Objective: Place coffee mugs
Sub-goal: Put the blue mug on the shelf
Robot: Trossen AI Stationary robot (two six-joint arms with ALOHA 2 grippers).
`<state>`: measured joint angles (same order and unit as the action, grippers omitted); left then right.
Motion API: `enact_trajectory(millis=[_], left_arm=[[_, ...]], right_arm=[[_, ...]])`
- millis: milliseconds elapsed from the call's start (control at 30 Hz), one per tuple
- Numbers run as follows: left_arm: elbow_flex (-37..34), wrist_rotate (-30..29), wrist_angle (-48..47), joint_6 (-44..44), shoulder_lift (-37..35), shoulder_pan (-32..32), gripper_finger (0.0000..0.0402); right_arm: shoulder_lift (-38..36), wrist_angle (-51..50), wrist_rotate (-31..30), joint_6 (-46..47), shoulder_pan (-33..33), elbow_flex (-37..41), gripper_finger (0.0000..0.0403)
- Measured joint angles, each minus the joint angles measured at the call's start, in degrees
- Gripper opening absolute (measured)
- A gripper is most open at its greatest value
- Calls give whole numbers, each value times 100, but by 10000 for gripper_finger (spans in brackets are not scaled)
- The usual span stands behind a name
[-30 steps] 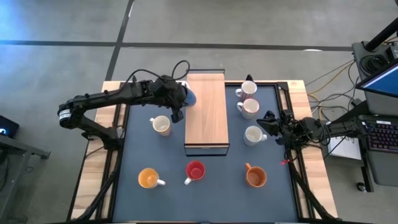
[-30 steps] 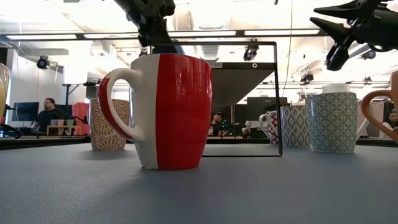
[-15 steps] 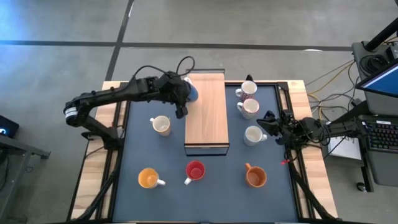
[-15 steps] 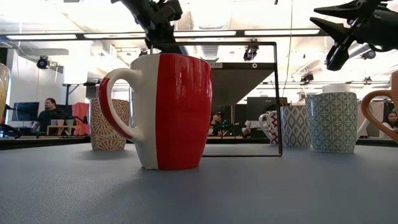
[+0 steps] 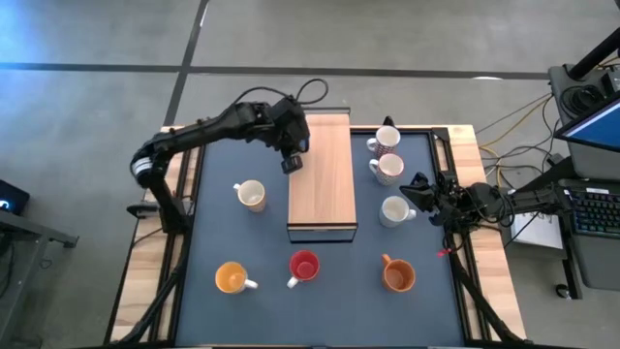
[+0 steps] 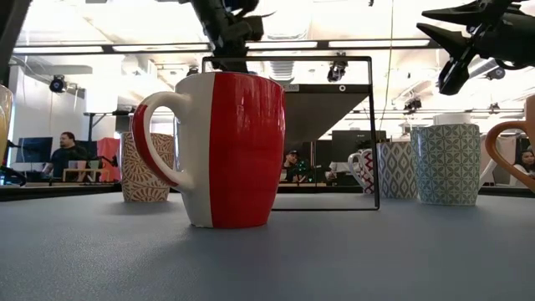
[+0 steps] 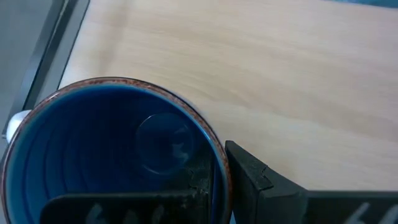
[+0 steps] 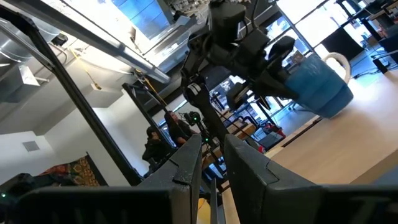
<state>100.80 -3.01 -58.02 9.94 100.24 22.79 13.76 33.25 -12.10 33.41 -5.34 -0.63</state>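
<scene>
Our left hand (image 5: 291,155) has moved the blue mug (image 7: 112,155) a little sideways since a moment ago; it now hangs above the board (image 5: 325,184), one finger inside the empty mug's rim, clamped on its wall. Our right hand (image 5: 418,194) waits near a white mug (image 5: 393,210), fingers slightly apart.

High view: overhead, straight down, whole table (image 5: 208,233) and both arms. Low view: tabletop height, level across, red mug (image 6: 217,150) very near lens, room behind. Left wrist view: close, looking down into blue mug (image 7: 112,155) over wooden board (image 7: 249,74). Right wrist view: low, tilted up; shares blue mug, board with left wrist view
</scene>
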Motion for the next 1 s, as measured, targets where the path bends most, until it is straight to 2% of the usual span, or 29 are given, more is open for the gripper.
enact_trajectory(millis=[200,667,1000], left_arm=[[274,4,-152,125,223,84,14],[275,-52,60,264,243,240,14],[270,-55,221,364,305,256,44]], right_arm=[[0,-1,2,1,2,-2,61],[0,-2,2,2,2,-2,61],[0,0,0,1,1,-2,61]])
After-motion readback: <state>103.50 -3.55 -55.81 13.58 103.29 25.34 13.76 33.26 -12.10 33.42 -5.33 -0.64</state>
